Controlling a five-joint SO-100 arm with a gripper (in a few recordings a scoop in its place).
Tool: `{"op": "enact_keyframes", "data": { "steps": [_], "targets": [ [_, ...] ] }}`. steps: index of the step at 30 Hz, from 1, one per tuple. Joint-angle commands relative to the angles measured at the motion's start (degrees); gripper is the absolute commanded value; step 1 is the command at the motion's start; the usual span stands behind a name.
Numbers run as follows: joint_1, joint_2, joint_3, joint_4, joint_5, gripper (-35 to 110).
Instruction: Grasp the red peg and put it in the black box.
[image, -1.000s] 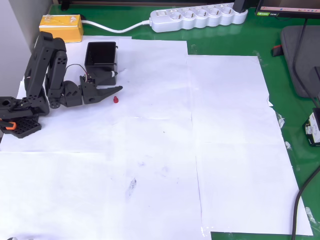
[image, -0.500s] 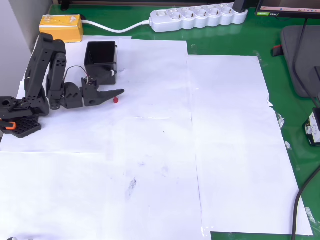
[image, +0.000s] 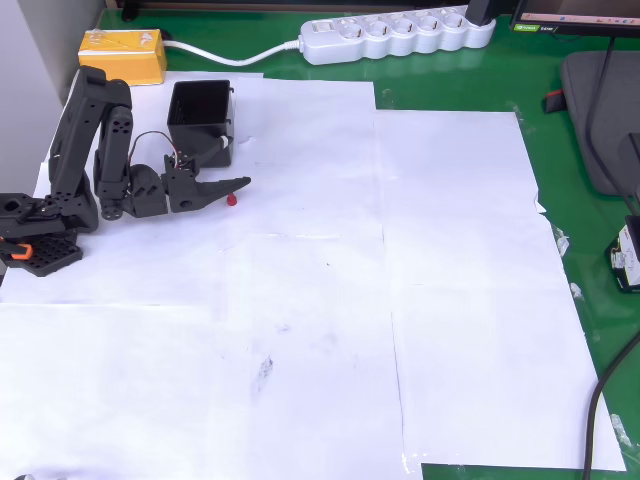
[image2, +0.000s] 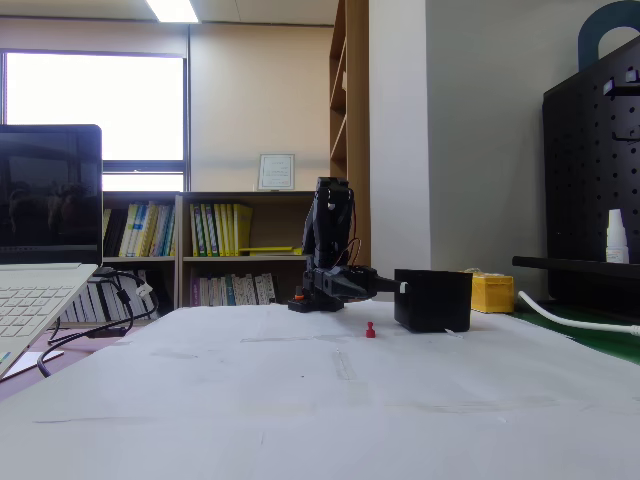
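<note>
Shifted slightly toward the peg since half a second back: claw (image: 238, 184) tip now a touch further out, peg unmoved. Folded low, arm reaching along the white paper that covers the desk (image: 460, 300), fingers pointing away from the base.

Red peg (image: 231, 199) standing on the paper just below the claw tip in the overhead view, very near, contact not certain. In the fixed view peg (image2: 370, 329) seen on the paper with clear air between it and the claw (image2: 385, 284) above. So: hovering, not down, nothing gripped.

Claw opening: wide. Fingers show spread apart from above; side on, too small and dark to separate.

Black box (image: 201, 117) just behind the claw, toward the top of the overhead picture, open mouth up. Same box (image2: 432, 299) right next to the claw tip in the fixed view, peg in front of it. Close placement likely deliberate: short carry once the peg is lifted.

Low, flat arm posture probably chosen for a near-horizontal approach to a stubby upright target. Still needed, by judgement: line the fingers either side of the peg, drop, pinch. Risk: tiny peg, easy to knock over or nudge away with a fingertip.
</note>
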Motion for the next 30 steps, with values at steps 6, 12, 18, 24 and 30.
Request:
{"op": "enact_keyframes", "data": {
  "steps": [6, 12, 18, 24, 30],
  "targets": [
    [-0.6, -1.2, 0.4, -2.0, 0.1, 21],
    [-0.4, -1.2, 0.4, -2.0, -0.4, 21],
    [0.4, -1.6, 0.3, -2.1, -0.4, 21],
    [1.5, -1.8, 0.0, -1.8, -0.2, 21],
    [3.8, -2.7, -0.3, -1.1, 0.2, 21]
  ]
}}
